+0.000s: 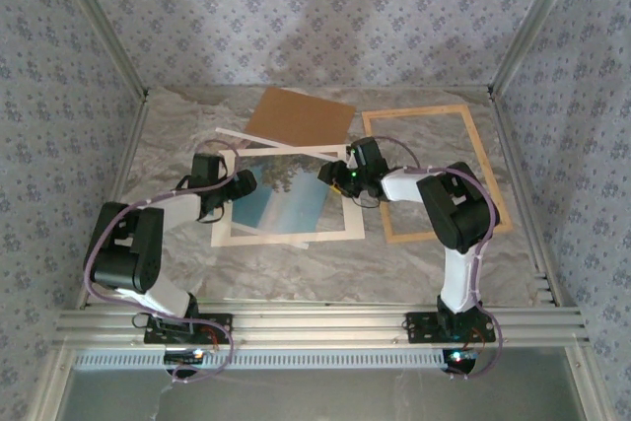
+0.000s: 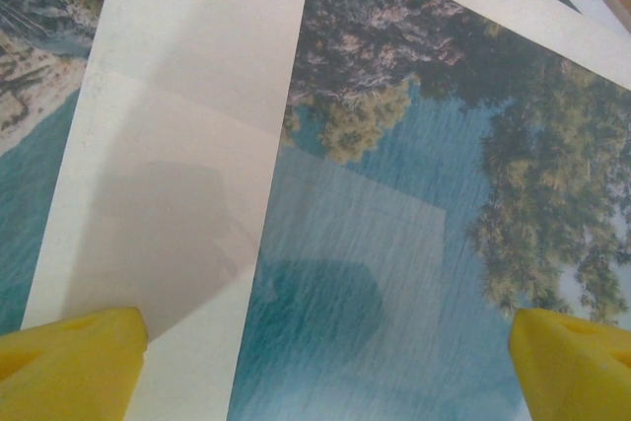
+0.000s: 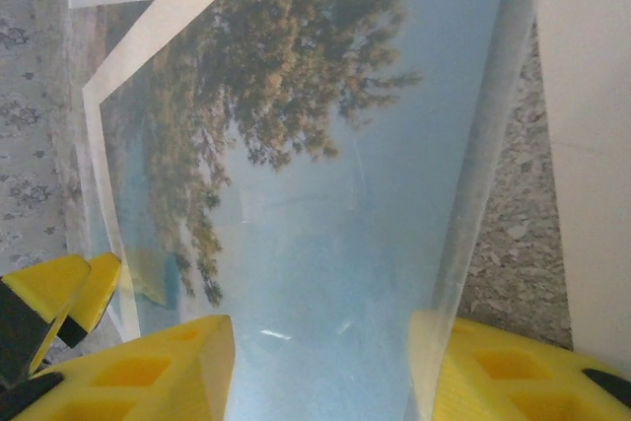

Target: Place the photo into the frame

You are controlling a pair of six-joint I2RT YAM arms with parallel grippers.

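The photo (image 1: 281, 199) of sea, sky and trees lies mid-table under the white mat border (image 1: 286, 237). The frame (image 1: 419, 110), light wood, lies flat to the right with nothing inside it. My right gripper (image 1: 330, 175) is at the photo's right edge. In the right wrist view its yellow fingers stand apart (image 3: 320, 362) with the lifted, bowed photo (image 3: 325, 194) between them, the photo's right margin against the right finger. My left gripper (image 1: 242, 184) hovers wide open (image 2: 325, 372) over the photo (image 2: 394, 244) beside a white mat strip (image 2: 187, 145).
A plain brown backing board (image 1: 301, 117) lies behind the photo, partly under the mat. The marble-patterned table (image 1: 177, 145) is enclosed by fabric walls with aluminium posts (image 1: 518, 56) at the back corners. My right arm's elbow overhangs the frame's near edge.
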